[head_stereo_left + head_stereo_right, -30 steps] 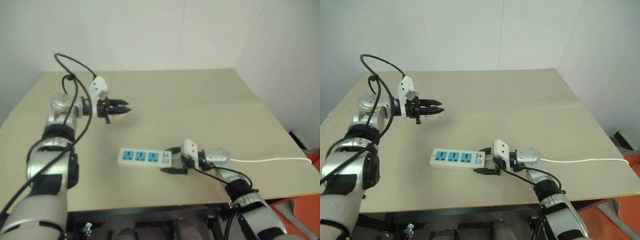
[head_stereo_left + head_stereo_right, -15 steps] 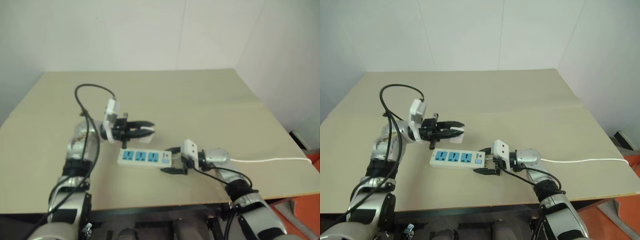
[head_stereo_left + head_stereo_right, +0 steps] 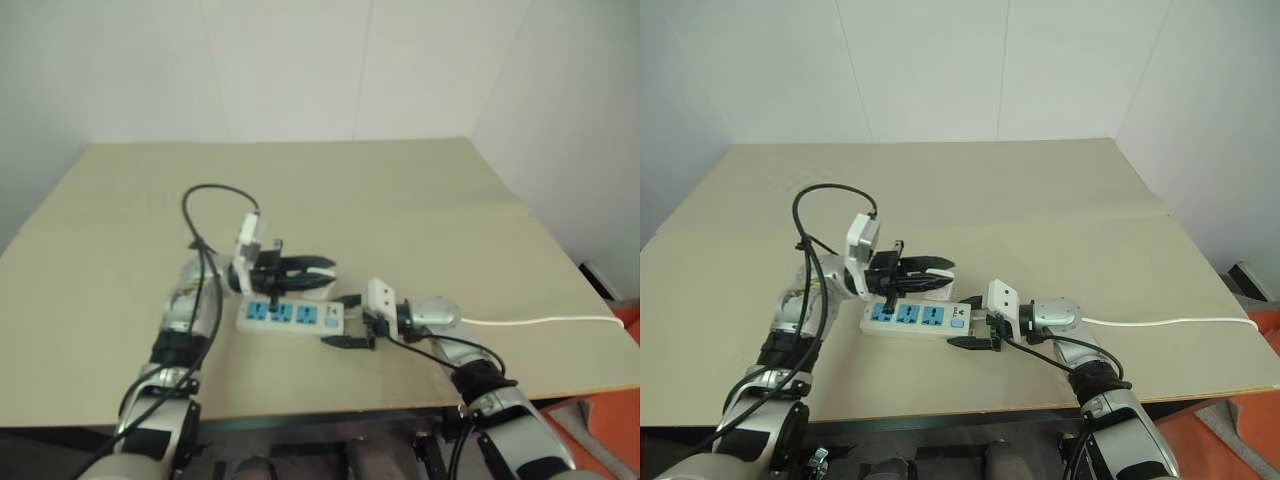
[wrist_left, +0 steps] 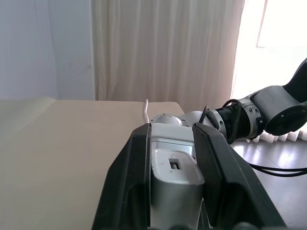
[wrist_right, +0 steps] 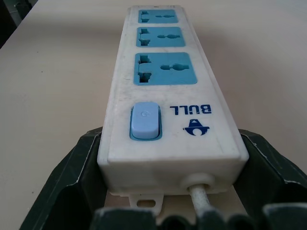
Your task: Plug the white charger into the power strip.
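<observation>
Right eye view: beige table (image 3: 1060, 200), white walls (image 3: 940, 70).

The left gripper (image 3: 318, 272) hovers just above the power strip (image 3: 290, 316), seemingly holding the white charger (image 3: 318, 281).

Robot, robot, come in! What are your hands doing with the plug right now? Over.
Left gripper shut on white charger, above power strip. Right gripper clamps strip's cable end on table. Sockets uncovered, charger not in. Over.

White charger (image 4: 175, 175) flanks hidden behind black fingers (image 4: 129, 182), power strip (image 5: 165, 91) cable cut off by frame edge
</observation>
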{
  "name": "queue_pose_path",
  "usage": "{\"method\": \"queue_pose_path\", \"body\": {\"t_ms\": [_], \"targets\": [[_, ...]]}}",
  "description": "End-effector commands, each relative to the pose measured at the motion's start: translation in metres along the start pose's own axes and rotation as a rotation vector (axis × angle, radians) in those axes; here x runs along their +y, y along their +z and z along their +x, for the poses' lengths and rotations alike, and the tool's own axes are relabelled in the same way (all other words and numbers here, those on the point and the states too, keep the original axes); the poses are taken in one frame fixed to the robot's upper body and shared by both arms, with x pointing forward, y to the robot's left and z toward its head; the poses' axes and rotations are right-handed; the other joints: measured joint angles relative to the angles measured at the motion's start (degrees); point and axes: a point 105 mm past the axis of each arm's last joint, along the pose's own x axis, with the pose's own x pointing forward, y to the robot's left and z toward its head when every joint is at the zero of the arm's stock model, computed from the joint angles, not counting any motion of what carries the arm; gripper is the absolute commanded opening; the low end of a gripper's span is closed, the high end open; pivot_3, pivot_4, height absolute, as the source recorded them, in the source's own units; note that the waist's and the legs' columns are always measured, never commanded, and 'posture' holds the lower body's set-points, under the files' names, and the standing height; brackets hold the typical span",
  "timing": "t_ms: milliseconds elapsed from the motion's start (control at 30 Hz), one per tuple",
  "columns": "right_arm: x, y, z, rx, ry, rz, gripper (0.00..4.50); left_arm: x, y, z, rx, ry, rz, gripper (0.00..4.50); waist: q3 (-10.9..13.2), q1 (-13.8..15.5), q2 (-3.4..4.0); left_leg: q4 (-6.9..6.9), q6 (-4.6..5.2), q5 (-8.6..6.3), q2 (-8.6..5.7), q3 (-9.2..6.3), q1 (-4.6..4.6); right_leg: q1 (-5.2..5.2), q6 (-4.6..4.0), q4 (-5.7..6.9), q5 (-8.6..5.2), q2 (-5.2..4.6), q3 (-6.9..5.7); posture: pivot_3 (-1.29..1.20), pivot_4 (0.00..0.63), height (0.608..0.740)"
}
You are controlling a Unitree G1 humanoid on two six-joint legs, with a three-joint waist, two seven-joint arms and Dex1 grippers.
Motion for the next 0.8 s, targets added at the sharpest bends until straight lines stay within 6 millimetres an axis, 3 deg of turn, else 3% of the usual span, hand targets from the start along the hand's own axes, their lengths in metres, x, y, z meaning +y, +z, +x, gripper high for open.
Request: {"method": "queue_pose_path", "body": {"t_ms": [33,367,800], "targets": [[0.008,-0.016,-0.002,0.066,0.012,0.036,3.41,-0.002,-0.007,0.002,0.005,0.009,0.018,1.02,0.0,-0.02,0.0,0.0,0.0,0.0,0.0,0.0,0.0,0.0,0.0,-0.01,0.0,0.0,0.0,0.0,0.15,0.74],[0.01,-0.016,-0.004,0.069,0.011,0.043,3.41,-0.004,-0.033,-0.001,0.056,0.047,0.004,1.02,0.0,0.1,0.0,-0.01,0.0,0.0,0.0,0.0,0.0,0.0,0.12,-0.02,-0.08,0.0,0.01,0.0,0.15,0.74],[0.011,-0.016,-0.004,0.07,0.005,0.05,3.41,-0.008,-0.045,-0.012,0.123,0.043,-0.029,1.02,-0.03,0.21,0.0,-0.03,0.0,0.0,0.0,0.01,0.01,0.01,0.17,-0.04,-0.11,0.0,0.0,0.0,0.15,0.74]]}}
